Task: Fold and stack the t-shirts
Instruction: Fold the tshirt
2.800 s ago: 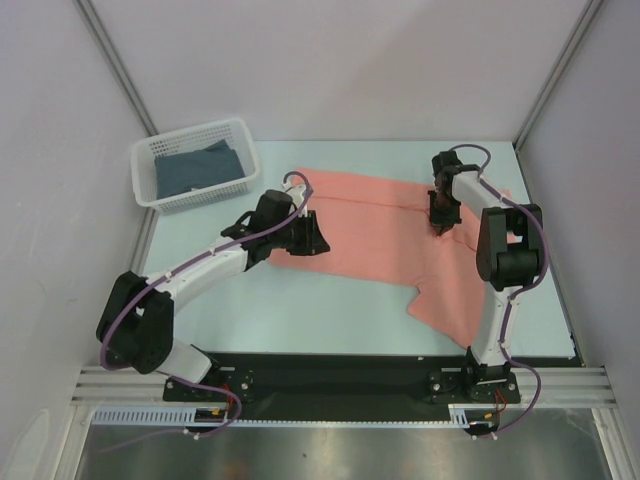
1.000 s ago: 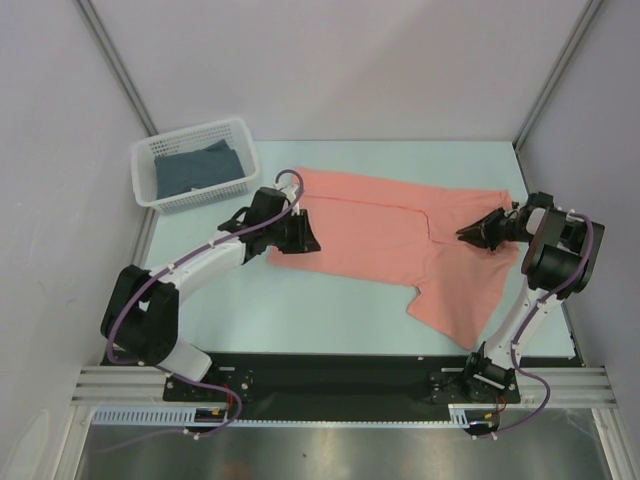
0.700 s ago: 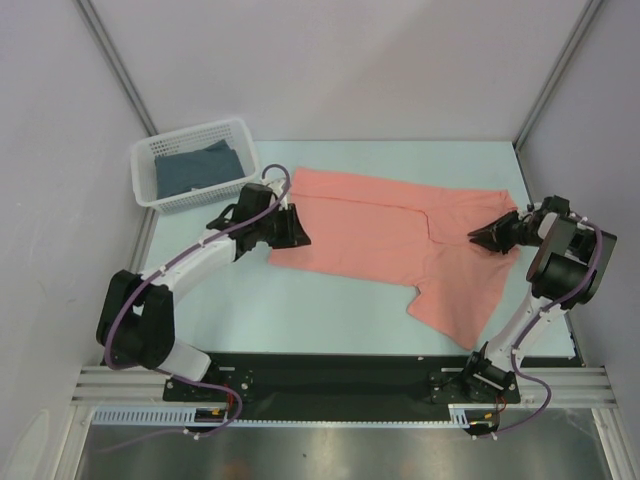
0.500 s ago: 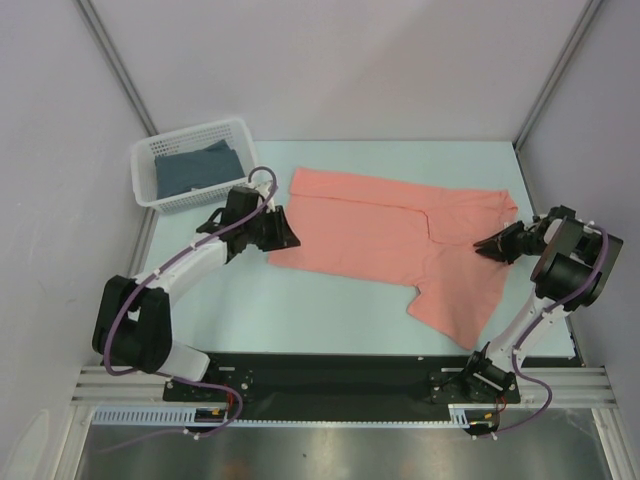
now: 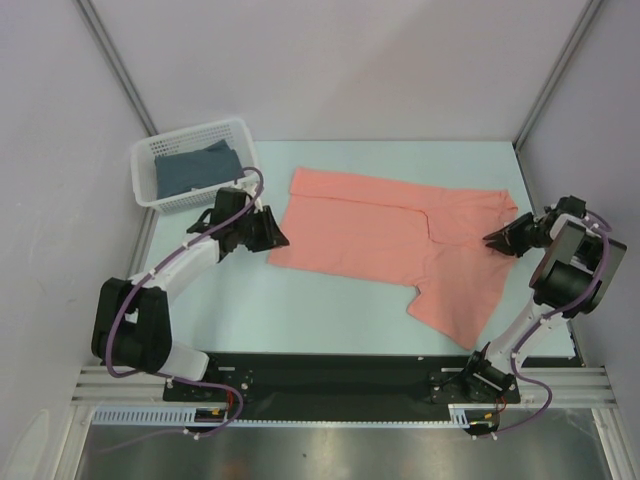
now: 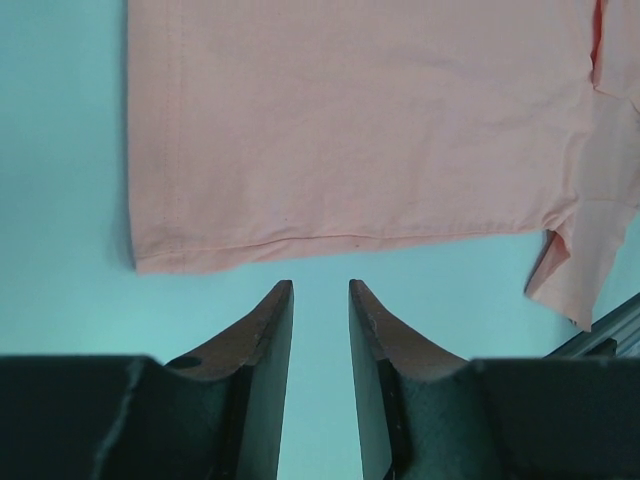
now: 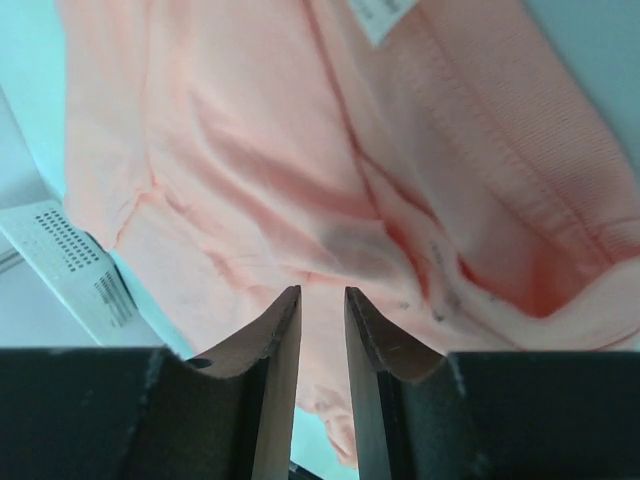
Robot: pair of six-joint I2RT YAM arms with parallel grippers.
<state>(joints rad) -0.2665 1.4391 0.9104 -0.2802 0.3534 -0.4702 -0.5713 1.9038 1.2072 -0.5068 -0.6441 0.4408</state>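
Observation:
A salmon t-shirt point(image 5: 390, 230) lies spread out across the middle of the table, with one part trailing toward the near edge at the right. My left gripper point(image 5: 272, 238) is low over the bare table, just left of the shirt's left hem. In the left wrist view the gripper point(image 6: 320, 290) has its jaws a little apart and empty, with the hem point(image 6: 340, 242) just ahead. My right gripper point(image 5: 492, 241) is at the shirt's right edge. In the right wrist view the gripper point(image 7: 322, 292) has its jaws slightly apart over the wrinkled fabric point(image 7: 250, 150) near the ribbed collar point(image 7: 520, 150), holding nothing.
A white plastic basket point(image 5: 240, 135) stands at the back left and holds a folded dark blue shirt point(image 5: 195, 172). Light grey walls enclose the table on three sides. The arms' black base plate point(image 5: 340, 375) runs along the near edge.
The left gripper has backed left off the shirt's hem. The right gripper turned and shifted a little toward the shirt's right edge. The shirt now lies flatter.

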